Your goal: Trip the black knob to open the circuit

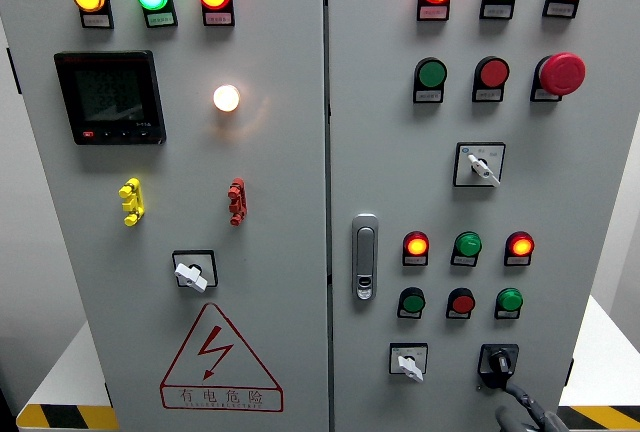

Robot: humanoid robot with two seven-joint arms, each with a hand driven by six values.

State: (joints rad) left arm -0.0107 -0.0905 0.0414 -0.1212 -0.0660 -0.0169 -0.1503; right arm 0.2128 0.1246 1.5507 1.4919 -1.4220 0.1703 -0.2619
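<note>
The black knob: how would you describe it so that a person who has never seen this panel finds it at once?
Look at the right cabinet door, then at its bottom row below the small lamps. Two rotary switches sit there: the white-handled switch on the left and the black knob on the right. It is the only all-black one, with the right hand just below.

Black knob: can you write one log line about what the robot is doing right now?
stage: reaching | right hand: fingertip at black knob, grasp unclear | left hand: not in view | panel lamps: several lit

We log grey cabinet doors (280, 252) | black knob (497, 361) | our grey right hand (528, 415) | red warning triangle (220, 362) | yellow clip (131, 201), red clip (236, 201) | yellow-black striped floor tape (65, 416)
</note>
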